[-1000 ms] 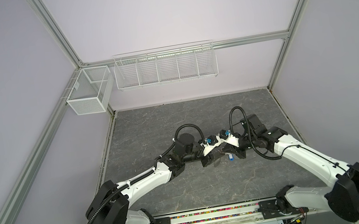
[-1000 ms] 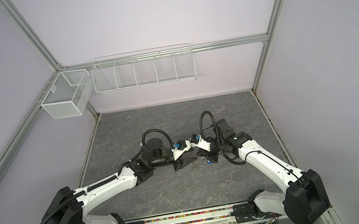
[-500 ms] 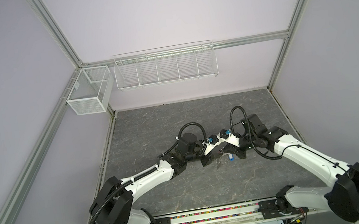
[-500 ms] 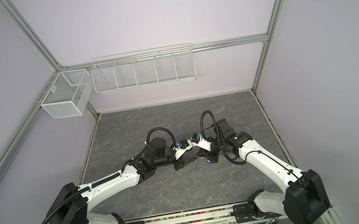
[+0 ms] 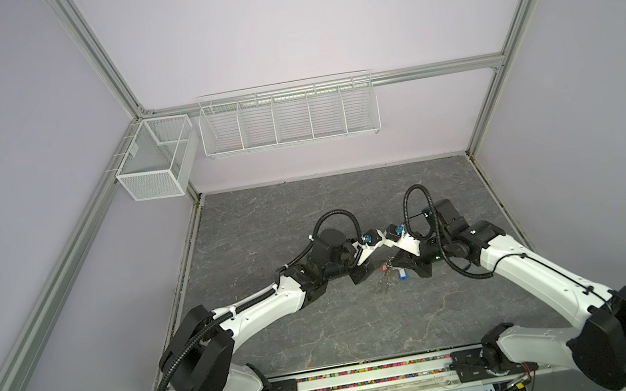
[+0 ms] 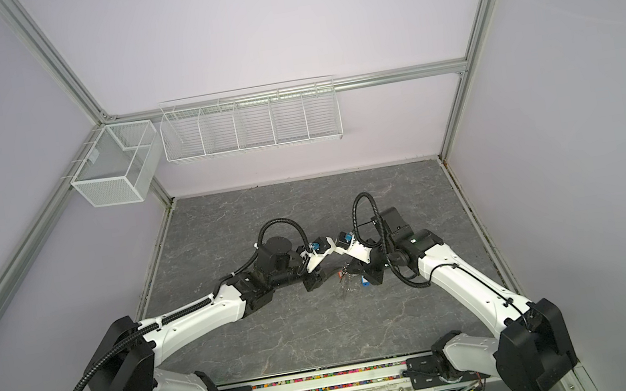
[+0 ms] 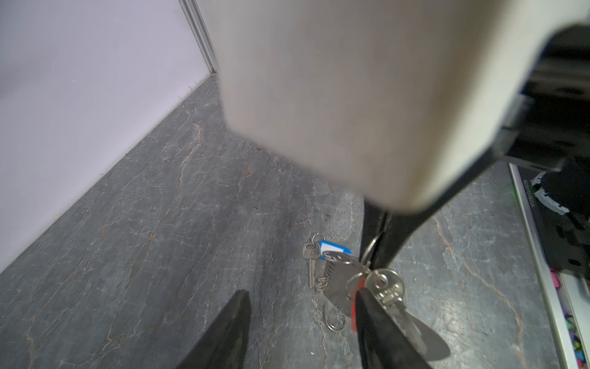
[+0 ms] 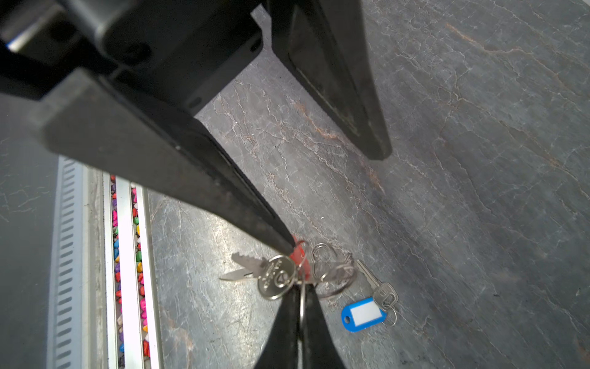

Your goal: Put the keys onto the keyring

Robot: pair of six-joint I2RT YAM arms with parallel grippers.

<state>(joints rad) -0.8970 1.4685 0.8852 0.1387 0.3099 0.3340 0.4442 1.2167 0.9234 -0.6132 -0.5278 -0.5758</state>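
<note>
Two arms lean in low over the grey marbled table (image 5: 305, 214) and meet near its middle in both top views. The left arm (image 5: 261, 309) stretches out from its base with the forearm close to level and the wrist turned toward its partner, so the fingers slant down at the table. The left gripper (image 7: 301, 290) stands wide open and holds nothing. In the left wrist view one finger (image 7: 223, 335) hangs over bare table, while the other finger (image 7: 373, 319) has its tip against the red tag (image 8: 300, 255), just beside the large round-headed key (image 7: 386, 287). A little beyond those parted fingertips lies the smaller key (image 7: 309, 258) with its blue tag (image 8: 362, 314), flat on the table and clear of both grippers. The keyring (image 7: 336, 281), a set of thin metal wire rings, is bunched with the large key right at the left gripper's touching fingertip. Whether it rests on the table or hangs just above it I cannot tell. The right gripper (image 8: 301, 295) has its fingers pressed together on a wire ring (image 8: 301, 306) of that keyring. The right arm (image 5: 533, 277) mirrors the left, rising from its base and sloping inward, with the wrist bent so the fingers point steeply down.
</note>
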